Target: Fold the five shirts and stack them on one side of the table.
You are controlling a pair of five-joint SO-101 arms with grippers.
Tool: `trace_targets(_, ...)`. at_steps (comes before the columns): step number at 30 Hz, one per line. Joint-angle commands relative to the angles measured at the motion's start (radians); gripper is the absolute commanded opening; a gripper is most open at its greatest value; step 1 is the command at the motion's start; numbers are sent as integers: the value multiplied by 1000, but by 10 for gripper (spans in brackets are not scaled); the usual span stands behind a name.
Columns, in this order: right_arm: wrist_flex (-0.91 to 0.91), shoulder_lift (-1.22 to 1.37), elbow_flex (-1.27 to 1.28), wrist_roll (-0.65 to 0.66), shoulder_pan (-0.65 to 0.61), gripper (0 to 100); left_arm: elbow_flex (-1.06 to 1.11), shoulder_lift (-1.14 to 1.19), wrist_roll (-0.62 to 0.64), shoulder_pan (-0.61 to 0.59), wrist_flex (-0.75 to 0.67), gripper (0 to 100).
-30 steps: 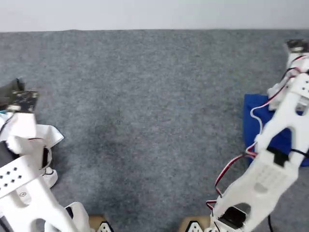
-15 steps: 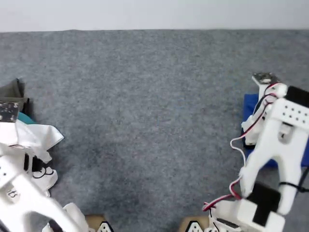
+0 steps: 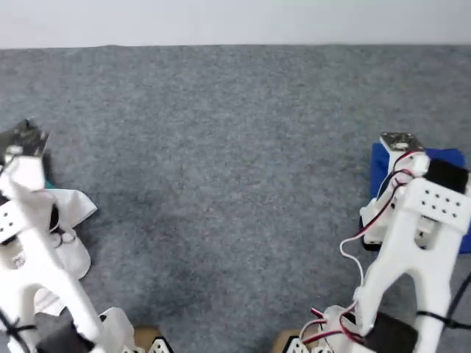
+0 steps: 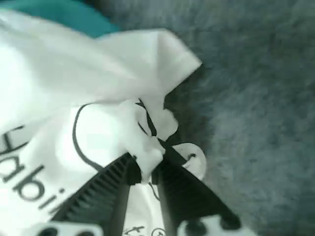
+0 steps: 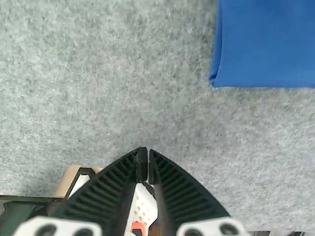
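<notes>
At the left edge of the table, the left arm (image 3: pixel 33 250) stood over a loose pile of clothes and hid much of it in the high view. A crumpled white shirt (image 4: pixel 74 88) with black printing lay uppermost there, unfolded, one pointed corner sticking out to the right onto the grey mat (image 3: pixel 221 147). The left gripper (image 4: pixel 147 164) pinched a bunched fold of that white shirt between its black ribbed fingers (image 4: pixel 184 189), the cloth squeezed up at their tips. A teal shirt (image 4: pixel 74 12) showed from under the far side of the white one, touching it. The wide middle of the mat ran back to a pale wall (image 3: pixel 221 22), and tan mounts (image 3: pixel 147 334) of the arm bases sat at the near edge. On the right, the right arm (image 3: pixel 412 243) rose from its base and blocked the near part of a folded blue shirt (image 5: pixel 266 39), which lay flat at the right edge of the table. The right gripper (image 5: pixel 147 155) hung above bare mat just to the left of and nearer than that blue shirt, apart from it, its fingers pressed together with nothing between them.
</notes>
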Motion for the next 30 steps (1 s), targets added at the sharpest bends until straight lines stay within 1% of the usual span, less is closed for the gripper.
trace_targets(1,41,-82,12,-11,-7,13,-142,-132,124,140,58,3)
trace_targets(4,41,-107,25,-11,-7,13,-222,-216,247,270,51,3)
trace_targets(7,41,-119,25,-11,-7,12,-272,-270,374,413,0,4)
trace_targets(9,41,-120,25,-11,-7,11,-298,-293,431,509,-48,5)
trace_targets(13,41,-114,26,-11,-7,11,-344,-322,439,726,-143,5)
trace_targets(16,41,-114,26,-11,-7,11,-349,-321,439,822,-178,5)
trace_targets(18,41,-114,26,-11,-8,11,-306,-305,439,848,-175,5)
trace_targets(21,41,-116,26,-9,-13,13,-166,-261,437,848,-176,6)
trace_targets(23,41,-119,25,-8,-13,15,-54,-227,428,847,-175,40)
trace_targets(27,41,-120,25,-6,-45,15,122,-190,442,773,-173,207)
trace_targets(28,41,-120,21,-6,-67,15,142,-189,436,736,-173,226)
trace_targets(30,41,-120,20,-6,-131,15,153,-184,400,651,-173,228)
